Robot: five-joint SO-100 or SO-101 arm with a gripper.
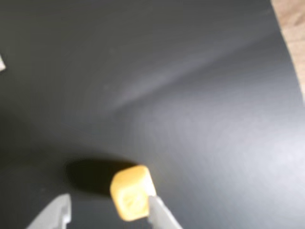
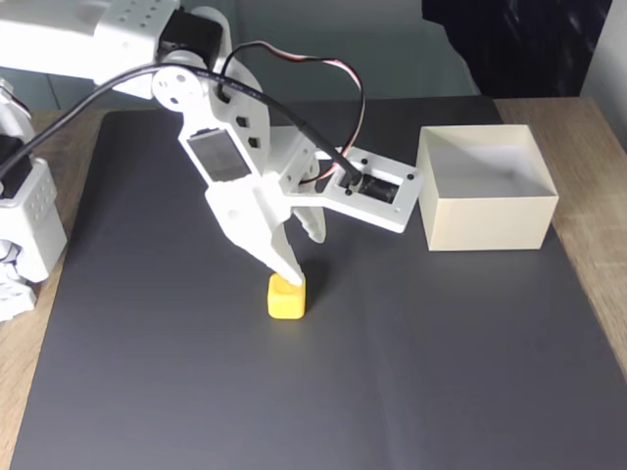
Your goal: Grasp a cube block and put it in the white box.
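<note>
The white two-finger gripper (image 2: 294, 257) stands spread over the small yellow-orange cube block (image 2: 286, 297), one finger touching it, near the middle of the dark grey mat (image 2: 441, 372). The square cream-white open box (image 2: 486, 211) sits at the mat's far right edge.

Yellow-orange cube block (image 2: 286, 298), cream-white box (image 2: 487, 219)

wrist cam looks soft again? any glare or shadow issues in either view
Wrist view: soft all over, the cube block and gripper fingers blurred; a pale sheen streaks the dark mat, and a dark shadow sits left of the cube. Fixed view: sharp and evenly lit; cube block, gripper and white box read clearly, with mild sheen on the mat.
</note>
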